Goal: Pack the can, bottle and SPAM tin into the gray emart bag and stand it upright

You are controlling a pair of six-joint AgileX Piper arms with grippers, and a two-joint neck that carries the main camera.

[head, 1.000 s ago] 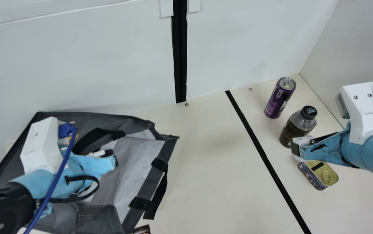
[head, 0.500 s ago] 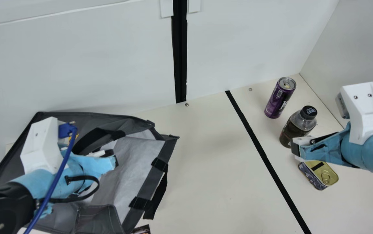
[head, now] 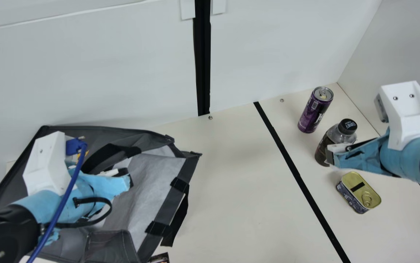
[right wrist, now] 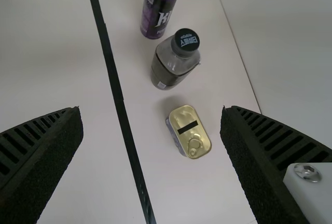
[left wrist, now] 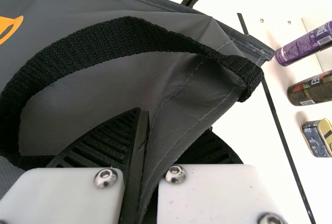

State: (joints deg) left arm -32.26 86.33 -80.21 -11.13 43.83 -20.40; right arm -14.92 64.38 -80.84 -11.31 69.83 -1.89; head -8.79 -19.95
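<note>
My left gripper (head: 127, 177) is at the gray bag (head: 158, 171), which lies on its side at the left with its mouth to the right. In the left wrist view my left gripper (left wrist: 148, 146) is shut on the bag's edge (left wrist: 174, 115). My right gripper (head: 329, 156) is in front of the dark bottle (head: 325, 146); in the right wrist view the right gripper (right wrist: 151, 112) has its fingers wide apart, nothing between them. The purple can (head: 314, 110) and bottle stand upright. The gold-lidded tin (head: 359, 191) sits nearer the front, below the gripper.
A black tape line (head: 294, 171) runs along the table (head: 239, 197) between bag and items. White walls (head: 122, 65) rise behind and at the right. A small dark printed object (head: 159, 258) lies at the front edge by the bag.
My right arm has shifted slightly up in the main view, uncovering more of the tin and overlapping the bottle. The left arm, bag and items have kept their places.
</note>
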